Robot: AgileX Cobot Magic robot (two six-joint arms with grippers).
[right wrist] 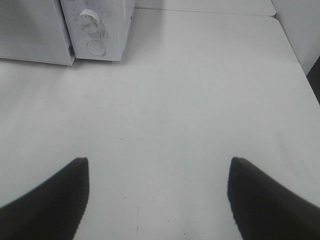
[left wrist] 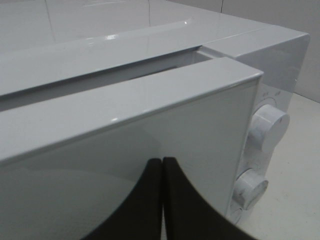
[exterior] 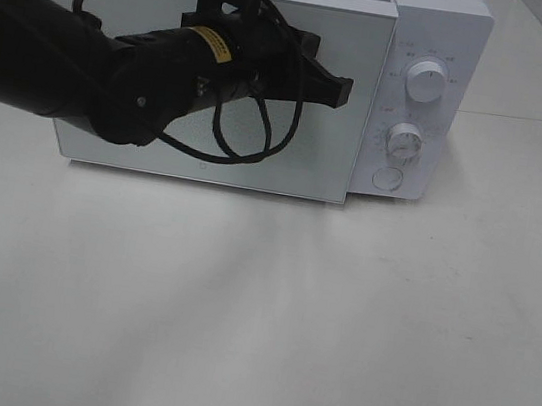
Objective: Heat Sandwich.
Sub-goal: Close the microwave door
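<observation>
One left tool (left wrist: 163,161) pressed together near microwave door (left wrist: 150,145); right tool (right wrist: 159,167) spread above table (right wrist: 200,85).

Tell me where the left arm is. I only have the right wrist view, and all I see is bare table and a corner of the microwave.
Observer: In the high view the left gripper is raised in front of the microwave door, toward the side with the dials.
Operator: Open or shut?
Observer: Shut. The left wrist view shows its fingers pressed together with nothing between them.
Operator: Is the door closed?
Observer: Probably not fully. In the left wrist view a dark gap runs between the door's top edge and the microwave body.
</observation>
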